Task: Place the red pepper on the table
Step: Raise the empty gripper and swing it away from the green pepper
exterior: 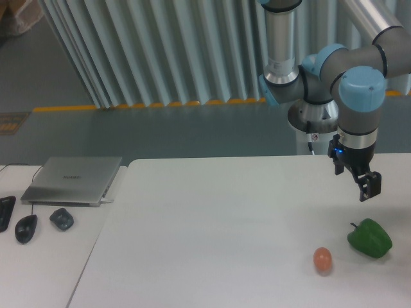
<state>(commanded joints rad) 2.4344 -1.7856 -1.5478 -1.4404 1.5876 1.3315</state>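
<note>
No red pepper was seen on the worktop (212,218) or in the tool (361,181), which was open and empty; it hung above the green pepper (370,238). Locating it was judged next.

A wall of pale grey-blue vertical slats (167,51), like corrugated panels or long blinds, fills the view from ten to two o'clock. Below it runs a dull grey-green floor (160,131) crossed by a yellow line (148,105) along the foot of the slats. At eight o'clock stands a white side desk (58,263) carrying a closed silver laptop (72,181), two dark computer mice (43,223) and the edge of a black keyboard (5,212). At eleven o'clock a brown shape sits in the corner, too blurred to identify. The light is soft and even.
</note>
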